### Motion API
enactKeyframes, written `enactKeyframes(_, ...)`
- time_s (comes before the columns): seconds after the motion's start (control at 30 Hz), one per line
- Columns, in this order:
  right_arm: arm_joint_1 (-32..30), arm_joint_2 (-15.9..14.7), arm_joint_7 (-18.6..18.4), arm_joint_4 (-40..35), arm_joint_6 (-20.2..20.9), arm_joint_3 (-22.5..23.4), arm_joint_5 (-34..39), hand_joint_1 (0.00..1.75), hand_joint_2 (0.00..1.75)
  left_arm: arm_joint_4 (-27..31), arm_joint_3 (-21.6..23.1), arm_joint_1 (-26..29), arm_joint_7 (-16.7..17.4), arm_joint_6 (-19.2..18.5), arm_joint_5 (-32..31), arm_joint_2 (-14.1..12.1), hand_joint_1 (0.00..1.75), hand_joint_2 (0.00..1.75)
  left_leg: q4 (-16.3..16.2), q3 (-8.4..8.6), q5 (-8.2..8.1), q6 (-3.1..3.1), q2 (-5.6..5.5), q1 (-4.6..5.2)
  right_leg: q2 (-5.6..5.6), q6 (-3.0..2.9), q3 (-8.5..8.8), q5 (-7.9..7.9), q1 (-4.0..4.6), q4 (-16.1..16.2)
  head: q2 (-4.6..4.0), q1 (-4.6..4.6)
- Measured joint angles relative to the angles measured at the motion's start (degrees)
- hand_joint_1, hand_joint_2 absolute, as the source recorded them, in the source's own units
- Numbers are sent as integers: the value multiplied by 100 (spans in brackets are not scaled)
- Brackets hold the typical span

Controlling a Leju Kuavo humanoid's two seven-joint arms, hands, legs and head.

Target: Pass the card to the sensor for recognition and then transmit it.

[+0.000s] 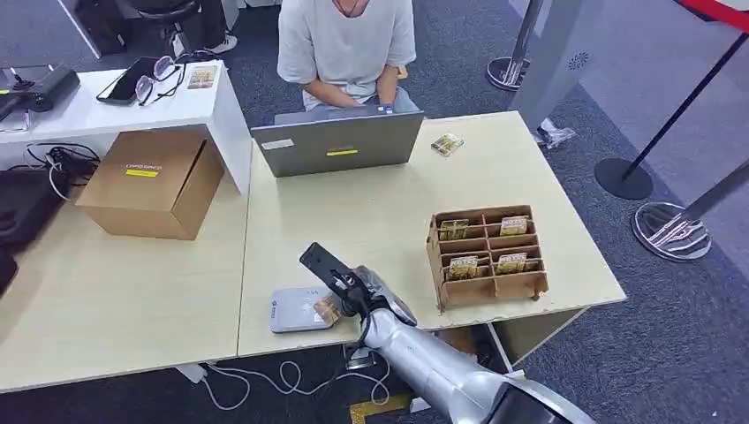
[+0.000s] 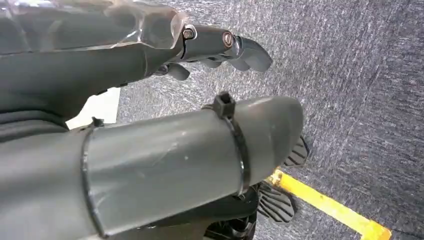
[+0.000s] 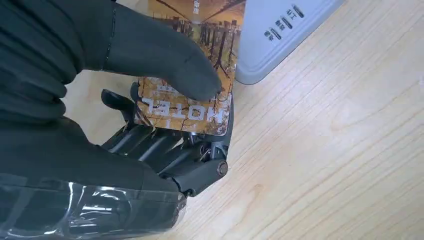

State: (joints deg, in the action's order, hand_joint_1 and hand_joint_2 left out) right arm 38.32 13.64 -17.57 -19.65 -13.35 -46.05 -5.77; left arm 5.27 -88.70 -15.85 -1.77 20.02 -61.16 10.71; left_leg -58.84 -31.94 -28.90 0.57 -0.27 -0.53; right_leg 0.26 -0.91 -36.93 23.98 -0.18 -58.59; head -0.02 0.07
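Over sensor [image 1: 296,309]: right hand [image 1: 353,287] pinches card [image 3: 192,75], seemingly touching.

Right hand [image 1: 353,287] low over the near table edge, pinching a card [image 1: 328,308] right at the grey sensor pad [image 1: 296,309]. Silver arm [image 1: 424,358] reaching in from below. Just right, a cardboard compartment rack [image 1: 486,256] with several cards standing in its slots. Farther back, an open laptop [image 1: 337,141], a person [image 1: 346,49] seated behind it. One loose card [image 1: 447,144] beside the laptop. Off left, a cardboard box [image 1: 150,181] on the neighbouring table.
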Motion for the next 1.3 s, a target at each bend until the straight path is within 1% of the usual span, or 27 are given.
enactKeyframes(0.27,-32,-22,530,-63,61,144,-114,175,175,0,0,48,-18,-55,2,-39,0,0,0,0,0,0,0,0,0,0,0,0,0,0,0,2)
enactKeyframes(0.4,-109,-66,857,-263,149,164,-313,175,175,0,0,90,-81,-90,11,-55,0,0,0,-1,0,0,0,0,0,0,0,0,0,0,0,2)
enactKeyframes(0.6,-321,-208,1263,-881,354,201,-413,175,175,2,0,158,-151,-138,15,-92,0,0,0,-2,-1,0,0,0,0,0,-2,1,0,0,0,0)
enactKeyframes(0.7,-468,-381,1583,-1410,393,201,-402,175,175,0,0,215,-199,-157,15,-120,0,0,0,-4,-1,0,-1,0,-1,1,-2,1,0,0,0,2)
enactKeyframes(0.77,-524,-507,1696,-1787,387,201,-360,175,175,0,0,260,-221,-177,7,-140,0,0,0,-3,-1,0,1,1,0,1,-2,1,0,1,0,0)
enactKeyframes(0.97,-619,-955,2095,-3203,112,227,-334,175,175,0,0,371,-300,-210,-124,-216,0,0,0,-4,-1,0,1,1,0,1,-4,1,0,1,0,2)
enactKeyframes(1.1,-531,-1176,2339,-3972,-245,253,-860,175,175,0,0,390,-302,-205,-173,-240,0,0,0,-7,-1,0,1,1,1,0,-5,0,-1,1,0,0)
enactKeyframes(1.2,-279,-1248,2443,-4225,-334,319,-1324,175,175,0,0,390,-302,-192,-183,-247,0,0,0,-5,0,0,3,0,2,0,-4,0,0,0,0,0)
enactKeyframes(1.3,66,-1261,2553,-4251,-457,376,-1652,175,175,0,0,406,-317,-181,-203,-251,0,0,0,-5,1,0,3,0,2,-1,-4,-2,0,0,0,0)
